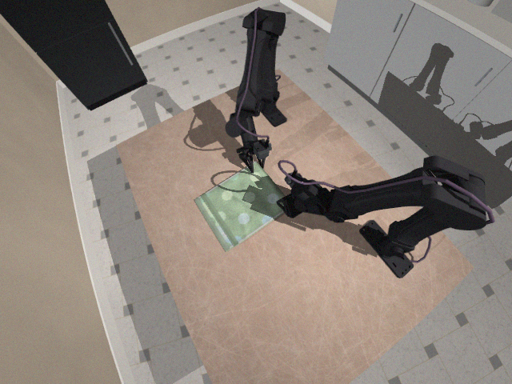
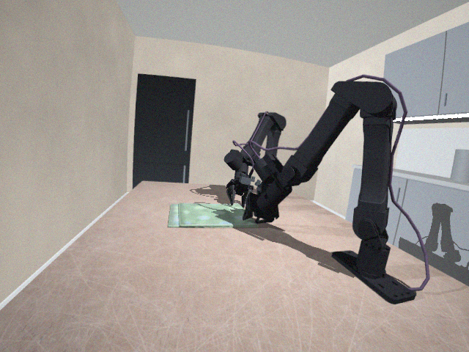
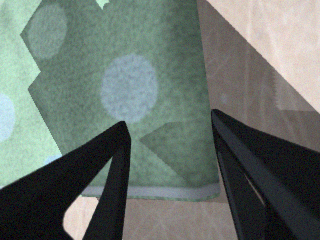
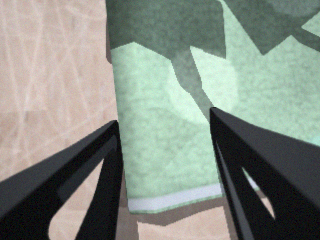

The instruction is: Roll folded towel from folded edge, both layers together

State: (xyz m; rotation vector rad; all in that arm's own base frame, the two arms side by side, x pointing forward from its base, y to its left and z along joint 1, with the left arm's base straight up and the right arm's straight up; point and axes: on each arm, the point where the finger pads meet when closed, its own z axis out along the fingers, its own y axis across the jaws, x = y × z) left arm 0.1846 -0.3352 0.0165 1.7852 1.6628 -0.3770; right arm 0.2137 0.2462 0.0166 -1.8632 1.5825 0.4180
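Towel (image 1: 227, 202) (image 2: 200, 215) (image 3: 175, 50) (image 4: 155, 155) lies flat on the tabletop (image 1: 289, 298) (image 2: 189, 284) (image 3: 295, 30) (image 4: 50, 75); grey cabinets (image 1: 363, 50) (image 2: 415, 195) stand well apart.
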